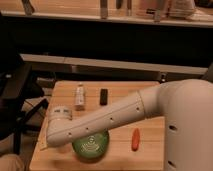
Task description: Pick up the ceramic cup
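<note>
Reaching over the table, the arm hides part of the green ceramic cup; its inside is partly visible, and the gripper is unseen.

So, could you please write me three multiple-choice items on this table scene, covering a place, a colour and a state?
1. Where does the green bowl sit?
A. Near table edge, partly under the arm
B. On the shelf
C. On the floor

2. What colour is the small object right of the bowl?
A. Blue
B. Orange-red
C. White

3. How does the white bottle lie?
A. Inside the bowl
B. On the table, beside the black object
C. Off the table

A: the arm crosses it.
B: its colour shows.
B: they lie adjacent.
The gripper is hidden behind the arm's end.
</note>
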Available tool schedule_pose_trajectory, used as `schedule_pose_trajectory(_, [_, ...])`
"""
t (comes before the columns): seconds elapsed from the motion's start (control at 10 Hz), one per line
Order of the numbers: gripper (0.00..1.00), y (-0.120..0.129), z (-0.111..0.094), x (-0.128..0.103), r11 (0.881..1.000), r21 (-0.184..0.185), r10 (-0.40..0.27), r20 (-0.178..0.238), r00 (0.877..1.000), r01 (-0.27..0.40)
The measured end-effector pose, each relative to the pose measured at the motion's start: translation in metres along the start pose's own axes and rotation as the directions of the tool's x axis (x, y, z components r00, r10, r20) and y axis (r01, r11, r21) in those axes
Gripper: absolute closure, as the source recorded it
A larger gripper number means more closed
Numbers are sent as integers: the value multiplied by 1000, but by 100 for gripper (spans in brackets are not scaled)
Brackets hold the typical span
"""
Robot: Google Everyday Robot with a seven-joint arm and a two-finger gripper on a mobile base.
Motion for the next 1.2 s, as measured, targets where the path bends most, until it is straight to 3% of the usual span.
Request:
schedule_pose_trajectory(0.3, [20, -1, -10, 7, 1000, -12, 6, 2, 1000, -6])
schedule_pose_trajectory(0.6, [20, 0, -57, 38, 999, -51, 11, 2, 1000, -11])
schedule_pose_trajectory(0.8, [20, 13, -70, 52, 997, -76, 24, -3, 1000, -25])
schedule_pose_trajectory(1.0, [20, 24, -66, 61, 994, -103, 39, 9, 999, -38])
schedule_pose_trajectory(1.2, [20, 41, -49, 67, 991, -122, 66, 40, 997, -61])
